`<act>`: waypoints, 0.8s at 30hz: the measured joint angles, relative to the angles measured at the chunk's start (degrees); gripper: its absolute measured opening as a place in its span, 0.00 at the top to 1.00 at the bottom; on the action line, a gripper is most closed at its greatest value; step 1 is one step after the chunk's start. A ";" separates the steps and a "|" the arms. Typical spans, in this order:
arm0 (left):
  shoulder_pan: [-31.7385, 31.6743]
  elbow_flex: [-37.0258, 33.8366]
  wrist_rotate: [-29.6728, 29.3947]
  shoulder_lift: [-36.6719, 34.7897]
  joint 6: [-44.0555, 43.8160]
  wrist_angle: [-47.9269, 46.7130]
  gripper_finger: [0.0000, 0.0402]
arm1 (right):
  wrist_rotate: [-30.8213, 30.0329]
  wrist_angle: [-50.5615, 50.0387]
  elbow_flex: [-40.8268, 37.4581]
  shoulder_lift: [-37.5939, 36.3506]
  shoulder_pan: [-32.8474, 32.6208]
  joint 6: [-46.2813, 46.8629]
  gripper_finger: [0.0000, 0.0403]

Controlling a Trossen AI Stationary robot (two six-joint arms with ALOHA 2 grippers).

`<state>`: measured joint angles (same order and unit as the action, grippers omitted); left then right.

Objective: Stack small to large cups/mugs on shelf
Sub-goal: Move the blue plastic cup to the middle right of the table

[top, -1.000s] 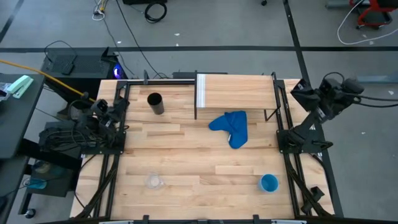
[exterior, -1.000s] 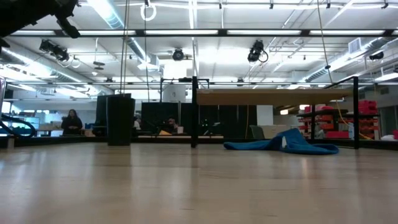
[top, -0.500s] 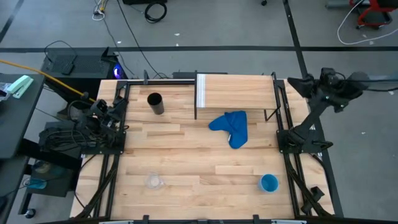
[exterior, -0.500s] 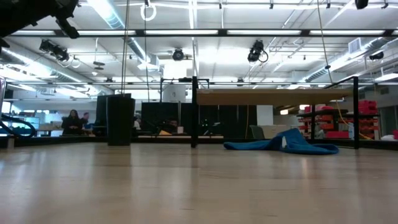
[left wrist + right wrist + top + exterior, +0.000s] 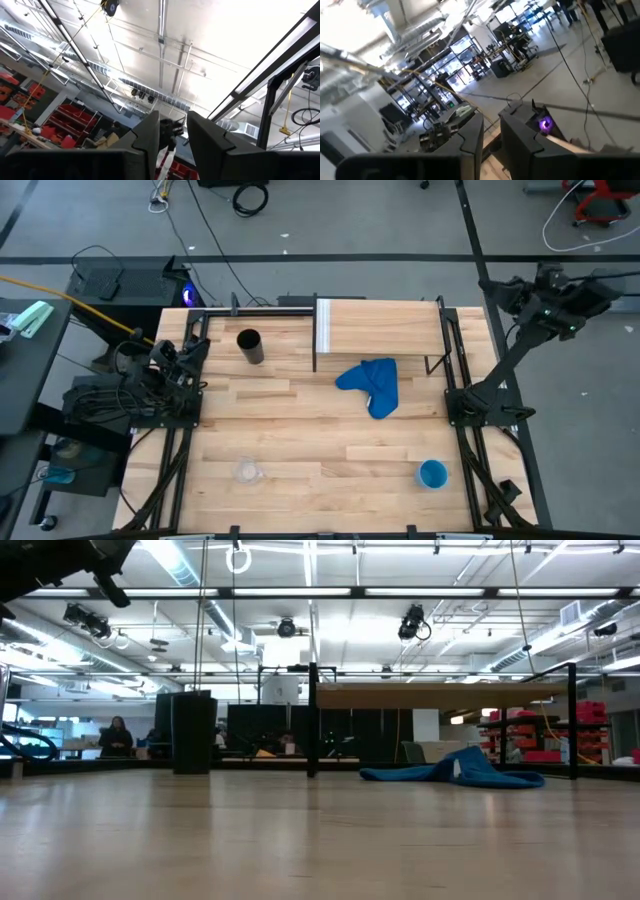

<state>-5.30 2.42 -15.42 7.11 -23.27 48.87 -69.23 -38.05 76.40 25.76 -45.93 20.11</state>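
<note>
- Cups are spread over the wooden counter, none of them on the shelf.
- Black tumbler stands upright near the far left of the counter, just left of the shelf; in the low view it shows as a tall dark cylinder.
- Bright blue cup stands upright near the front right corner of the counter, well apart from the others.
- Small clear glass sits near the front left of the counter, faint against the wood.
- Shelf is a pale wood platform with a white edge and thin black legs, standing at the far middle of the counter; nothing rests on top of it.
- Blue cloth lies crumpled on the counter just in front of the shelf, partly under its near edge.
- Left hand is drawn back at the left edge of the counter, aimed up at the ceiling; its two dark fingers stand a narrow gap apart and hold nothing.
- Right hand is raised off the far right corner of the counter, pointing across the room; its fingers are also slightly parted with nothing between them.
- People show small in the room far behind the counter.
</note>
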 joint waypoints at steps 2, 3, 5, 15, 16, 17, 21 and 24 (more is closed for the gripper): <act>0.00 0.00 0.01 0.00 0.01 -0.11 0.73 | 0.97 -0.02 2.96 3.74 0.00 -2.77 0.82; 0.00 0.00 0.00 0.00 0.01 -0.27 0.73 | 1.53 -0.10 4.25 5.63 0.00 -3.86 0.82; 0.00 0.00 0.02 0.00 0.01 -0.71 0.73 | 3.73 -1.96 6.72 9.43 0.00 -4.49 0.82; 0.00 0.00 0.02 0.00 -0.10 -0.84 0.73 | 30.89 -42.81 8.50 26.21 0.83 40.24 0.82; 0.00 0.00 0.02 0.00 -0.38 -0.84 0.73 | 35.36 -45.14 8.02 27.63 0.81 43.68 0.82; 0.00 0.00 0.01 0.00 -0.65 -0.84 0.73 | 39.91 -46.74 7.60 29.15 0.81 46.56 0.82; 0.00 0.00 0.02 0.00 -1.88 -1.07 0.73 | 54.77 -48.10 6.09 34.46 0.78 53.36 0.82; 0.00 0.00 0.02 0.00 -2.03 -1.50 0.73 | 63.52 -48.08 4.51 38.39 0.08 57.55 0.82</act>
<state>-5.30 2.42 -15.40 7.11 -25.30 47.37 -5.71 -86.12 80.91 64.16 -45.85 77.66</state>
